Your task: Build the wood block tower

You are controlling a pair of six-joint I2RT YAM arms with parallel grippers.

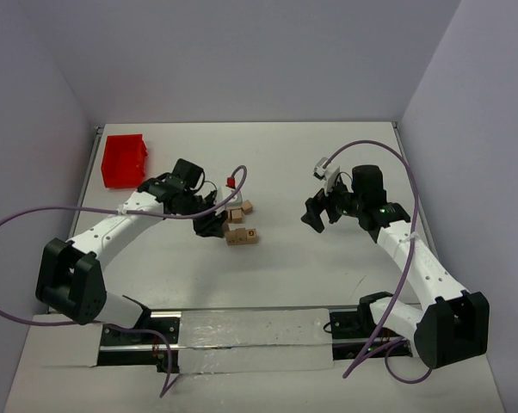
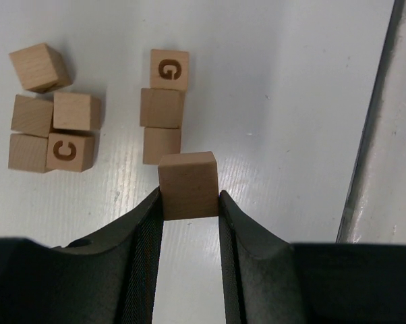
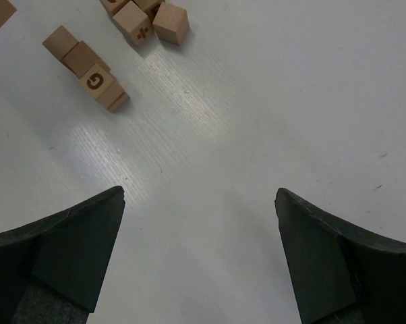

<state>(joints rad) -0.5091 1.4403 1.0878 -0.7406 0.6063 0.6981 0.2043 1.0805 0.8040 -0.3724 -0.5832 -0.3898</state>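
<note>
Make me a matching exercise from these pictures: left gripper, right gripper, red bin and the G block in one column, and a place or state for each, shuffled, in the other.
1. left gripper
2. right gripper
3. red bin
4. G block

A. far left corner of the table
B. open, holding nothing
C. letter facing up, beside plain blocks
D. shut on a plain block

Pairs: 1-D, 2-B, 3-A, 4-C.
</note>
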